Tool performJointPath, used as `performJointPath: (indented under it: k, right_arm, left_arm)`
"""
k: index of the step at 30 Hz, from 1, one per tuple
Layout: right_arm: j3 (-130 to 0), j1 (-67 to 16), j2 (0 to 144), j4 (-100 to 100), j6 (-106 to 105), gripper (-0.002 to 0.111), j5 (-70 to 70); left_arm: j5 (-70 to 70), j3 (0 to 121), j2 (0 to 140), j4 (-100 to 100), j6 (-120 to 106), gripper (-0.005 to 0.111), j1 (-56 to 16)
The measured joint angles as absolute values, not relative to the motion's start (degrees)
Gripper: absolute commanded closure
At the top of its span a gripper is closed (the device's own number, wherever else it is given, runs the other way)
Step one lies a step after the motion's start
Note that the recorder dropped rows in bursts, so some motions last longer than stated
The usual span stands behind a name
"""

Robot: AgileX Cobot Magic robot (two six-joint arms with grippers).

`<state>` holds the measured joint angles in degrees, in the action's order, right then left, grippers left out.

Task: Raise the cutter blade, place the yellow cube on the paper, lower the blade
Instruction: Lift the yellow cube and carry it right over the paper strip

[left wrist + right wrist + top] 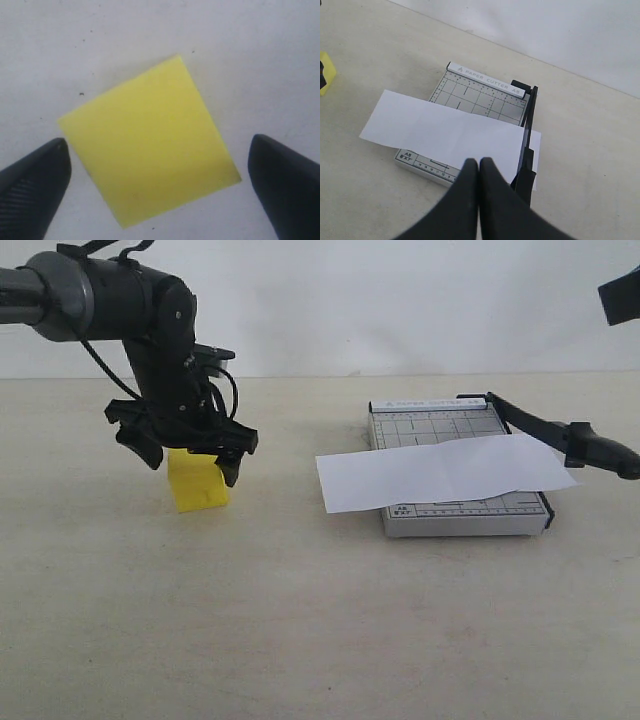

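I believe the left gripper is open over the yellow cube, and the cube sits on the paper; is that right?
Not quite. The left gripper is open over the yellow cube, but the cube stands on the bare table, well apart from the paper, which lies across the cutter board. The exterior view shows this.

Yellow cube (198,485): bright yellow, plain faces, whole. It stood on the table (300,620), turned at an angle, well to the left of the grey cutter board (430,425) and apart from the paper.

Paper (440,475): white, long, narrow and slightly wavy. It lay across the board, with its left end overhanging onto the table and its right end passing beneath the blade.

Cutter blade (540,427): slim black arm with a thick handle. It was hinged at the board's far right corner and stood partly raised, with the handle out past the board's right edge.
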<state>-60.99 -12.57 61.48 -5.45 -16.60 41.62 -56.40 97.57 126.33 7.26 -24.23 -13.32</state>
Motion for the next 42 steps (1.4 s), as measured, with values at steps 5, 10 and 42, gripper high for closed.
performJointPath:
  k: [5,10,42]
  right_arm:
    - [-60.99,-12.57,61.48,-5.45,-17.13,0.108,41.62]
    - [-60.99,-12.57,61.48,-5.45,-17.27,0.108,41.62]
    - [-60.99,-12.57,61.48,-5.45,-17.27,0.108,41.62]
  left_arm:
    - [-56.4,97.57,126.89,7.26,-24.23,0.019,-13.32]
    - [-56.4,97.57,126.89,7.26,-24.23,0.031,-13.32]
    - [-59.59,106.69,120.33,0.0,-35.28,0.102,-21.21]
